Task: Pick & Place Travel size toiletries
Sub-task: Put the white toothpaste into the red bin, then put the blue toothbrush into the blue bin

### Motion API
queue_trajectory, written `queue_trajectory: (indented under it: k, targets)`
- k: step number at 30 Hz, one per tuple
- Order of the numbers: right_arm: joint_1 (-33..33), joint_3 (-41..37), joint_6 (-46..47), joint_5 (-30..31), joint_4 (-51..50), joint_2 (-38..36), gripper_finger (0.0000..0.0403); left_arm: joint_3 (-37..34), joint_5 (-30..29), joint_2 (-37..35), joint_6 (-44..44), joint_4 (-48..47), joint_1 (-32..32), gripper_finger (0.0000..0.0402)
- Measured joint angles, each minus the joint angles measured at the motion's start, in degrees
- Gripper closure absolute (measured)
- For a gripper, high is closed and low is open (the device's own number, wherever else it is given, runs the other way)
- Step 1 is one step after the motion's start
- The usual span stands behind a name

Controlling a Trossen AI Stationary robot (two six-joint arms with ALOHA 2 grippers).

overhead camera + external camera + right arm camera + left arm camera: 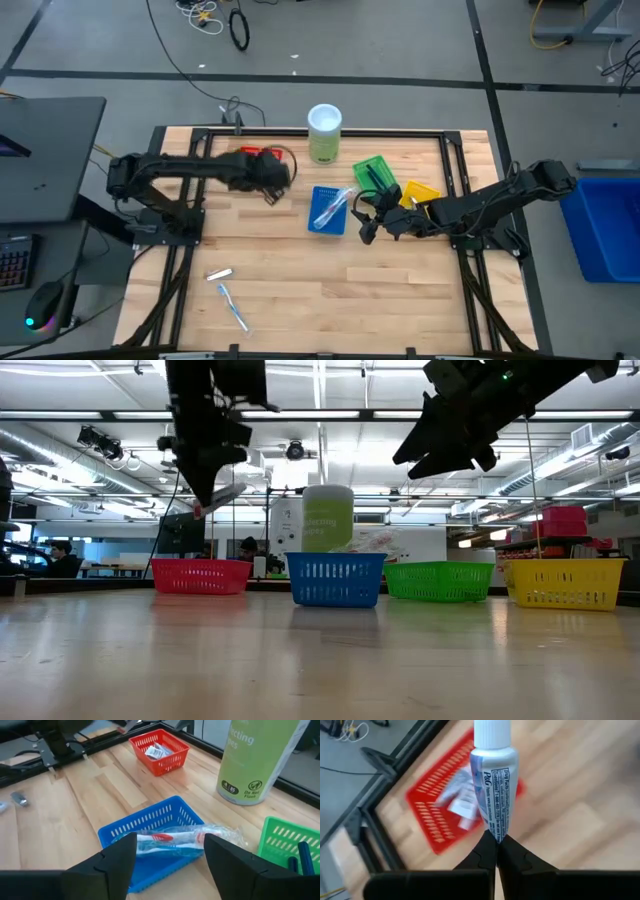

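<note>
My left gripper (271, 190) is shut on a white mini tube (494, 775) with a white cap, held in the air just near of the red basket (262, 153), which holds silvery sachets (462, 800). My right gripper (170, 852) is open and empty, raised beside the blue basket (150, 827), where a wrapped toothbrush (185, 840) lies across the rim. A silvery sachet (219, 274) and a pale blue toothbrush (232, 306) lie flat on the table at the near left. My left gripper pinches the tube's flat crimped end (496, 836) between its two fingertips. The tube runs straight on from the fingers, cap end (491, 732) farthest from them. It is lifted clear, over the table beside the red basket; in the low view it shows tilted (222, 497).
A green basket (374, 175) with dark items and a yellow basket (420, 192) stand right of the blue one. A tall pale-green canister (324, 132) with a white lid stands at the far edge. Bare wood spreads across the near half of the table.
</note>
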Motion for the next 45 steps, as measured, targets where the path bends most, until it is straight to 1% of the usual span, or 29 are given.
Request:
queue_trajectory:
  k: [4,7,10,14,16,19,25,27,30,35,39,42,45]
  targets:
    - [0.0,0.0,0.0,-0.05,-0.16,0.0,0.0172,-0.03,2.46,0.5,10.81,0.78,7.28,0.0395]
    - [0.0,0.0,-0.02,-0.07,-0.42,0.0,0.0177,-0.05,7.0,1.37,21.17,1.59,11.95,0.039]
    - [0.0,0.0,-0.02,-0.07,-0.45,0.0,0.0181,0.01,8.07,2.87,30.8,1.46,15.67,0.0392]
    - [0.0,0.0,-0.02,-0.07,-0.67,0.0,0.0185,-0.05,9.49,6.06,36.58,1.45,20.4,0.0395]
    - [0.0,0.0,0.0,-0.08,-0.69,0.0,0.0186,-0.05,9.95,8.0,38.05,0.85,22.1,0.0393]
    - [0.0,0.0,-0.01,-0.08,-0.89,0.0,0.0188,-0.05,8.91,10.13,38.35,1.12,23.36,0.0387]
    - [0.0,0.0,-0.19,-0.07,-0.98,0.0,0.0183,-0.01,9.73,12.04,37.98,0.87,23.57,0.0383]
    - [0.0,0.0,-0.19,-0.07,-0.94,0.0,0.018,-0.04,10.14,12.53,39.43,0.55,23.57,0.038]
    - [0.0,0.0,-0.19,-0.09,-0.98,0.0,0.0178,-0.05,7.14,13.21,40.91,0.17,23.55,0.0368]
    - [0.0,0.0,-0.19,-0.09,-0.92,0.0,0.0185,-0.05,3.0,13.47,43.35,1.22,23.81,0.0328]
    - [0.0,0.0,-0.19,-0.09,-0.92,0.0,0.0191,-0.05,-2.43,13.48,45.15,0.48,23.75,0.0285]
    - [0.0,0.0,-0.19,-0.09,-0.92,0.0,0.0193,-0.05,-2.91,13.48,45.53,0.51,23.08,0.0255]
    - [0.0,0.0,-0.19,-0.09,-0.97,0.0,0.0194,-0.05,-2.76,13.48,42.24,0.38,21.66,0.0237]
